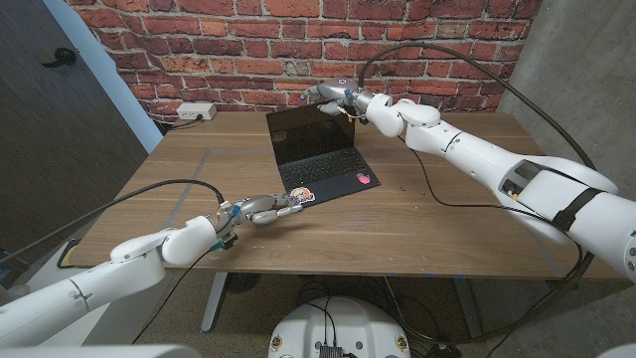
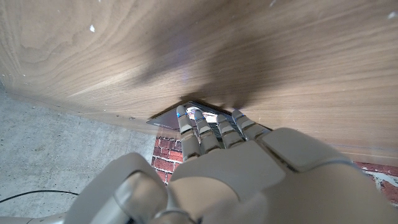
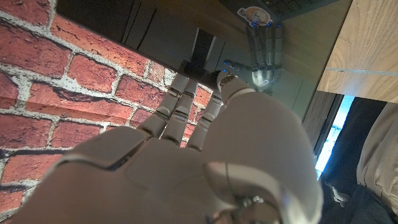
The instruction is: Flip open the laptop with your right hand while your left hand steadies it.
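The slim black laptop (image 1: 316, 159) stands open near the middle of the wooden bench (image 1: 437, 219), its dark screen upright and facing the robot (stickers dot its front edge). The right hand (image 1: 333, 96) grips the top right corner of the screen lid with curled fingers. The left hand (image 1: 266, 208) presses extended, close-set fingers on the base's front left corner, grasping nothing.

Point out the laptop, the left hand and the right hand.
laptop (image 1: 303, 139): head view, on the dark screen.
left hand (image 1: 266, 209): head view, on its back, fingertips at the laptop's front corner.
right hand (image 1: 336, 96): head view, at the lid's top edge.
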